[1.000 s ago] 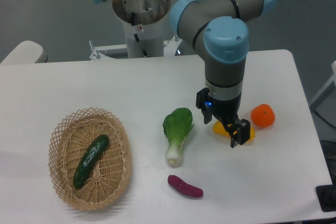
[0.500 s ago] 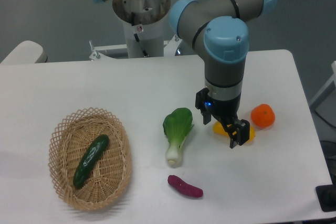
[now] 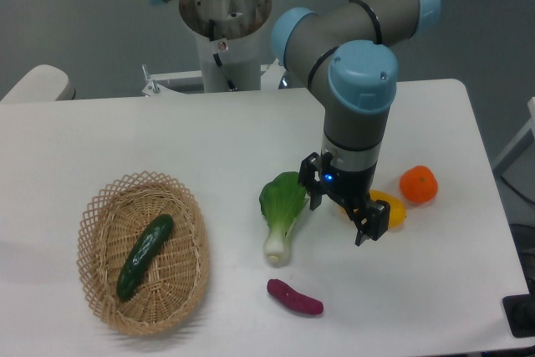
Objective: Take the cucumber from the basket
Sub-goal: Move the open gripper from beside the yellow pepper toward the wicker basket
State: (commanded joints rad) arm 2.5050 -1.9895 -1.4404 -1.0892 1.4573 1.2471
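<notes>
While the grey and light-blue robot arm was hanging over the right half of the white table a moment earlier, its black two-finger gripper has now swung a little to the left and turned, so it hangs nearer the leafy green bok choy with a pale stalk and partly hides the small yellow pepper-like object behind it. The fingers look parted with nothing between them, though the angle makes the width of the gap hard to judge. A round orange fruit sits further right, and a small purple sweet potato lies near the front edge.

The slim, glossy dark green cucumber has not moved. It lies diagonally inside the oval tan woven wicker basket at the left of the table, well apart from the gripper, with the bok choy between them.

The shift suggests the arm has just begun travelling toward the basket. The task seems at its earliest stage: the gripper likely must cross over the bok choy, line its fingers across the cucumber's narrow width, then descend inside the rim.
</notes>
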